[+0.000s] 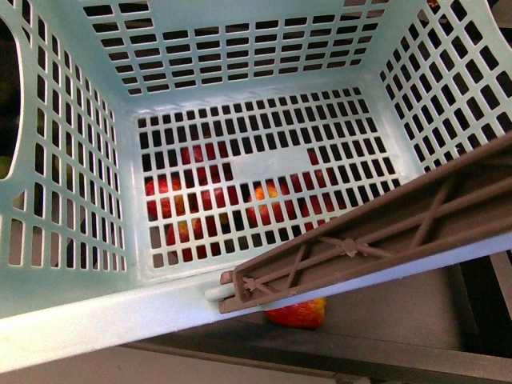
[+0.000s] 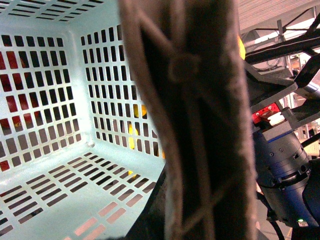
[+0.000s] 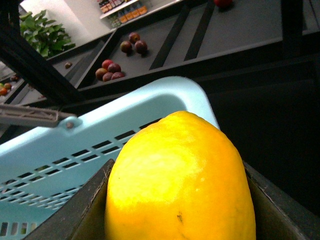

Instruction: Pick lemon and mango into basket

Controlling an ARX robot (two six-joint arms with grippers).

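Step in hand: the lemon (image 3: 180,180) is being carried to the basket (image 1: 72,316); neither fruit has been placed yet.
Next move: the lemon should be lifted over the pale rim beside it, clear of the handle, then released inside.
Basket: nearly the whole front view is filled; nothing lies on its slotted floor, and red fruits (image 1: 192,200) are seen beneath through the slots.
Handle (image 1: 376,232): laid across the lower right of the front view.
Lemon: held in the lower centre of the right wrist view.
Right gripper (image 3: 182,212): pinched on the lemon, a dark finger on each side.
Left gripper: whether spread or pressed together cannot be told.
Mango: possibly the red-orange fruit (image 1: 298,314) under the near rim, lower centre; not confirmed.
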